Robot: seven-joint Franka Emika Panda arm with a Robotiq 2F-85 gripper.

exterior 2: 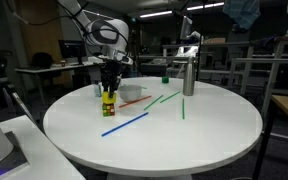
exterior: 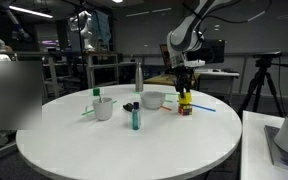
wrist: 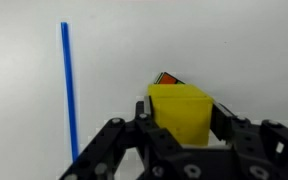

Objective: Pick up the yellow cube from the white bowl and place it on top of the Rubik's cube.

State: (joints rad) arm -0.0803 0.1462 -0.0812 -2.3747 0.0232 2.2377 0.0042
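Observation:
The yellow cube (exterior: 185, 98) sits between my gripper's (exterior: 185, 89) fingers, right on top of the Rubik's cube (exterior: 186, 109) on the round white table. Both exterior views show this stack, with the yellow cube (exterior 2: 109, 96) over the Rubik's cube (exterior 2: 109, 108). In the wrist view the gripper (wrist: 182, 110) is shut on the yellow cube (wrist: 179, 115), and only a red and dark corner of the Rubik's cube (wrist: 166, 79) peeks out behind it. The white bowl (exterior: 152, 100) stands empty just beside the stack.
A white cup with a green stick (exterior: 103, 108), a small teal bottle (exterior: 135, 117) and a tall bottle (exterior: 138, 77) stand on the table. A blue straw (exterior 2: 124, 124) lies near the stack, with green straws (exterior 2: 165, 98) and a metal bottle (exterior 2: 188, 75) beyond.

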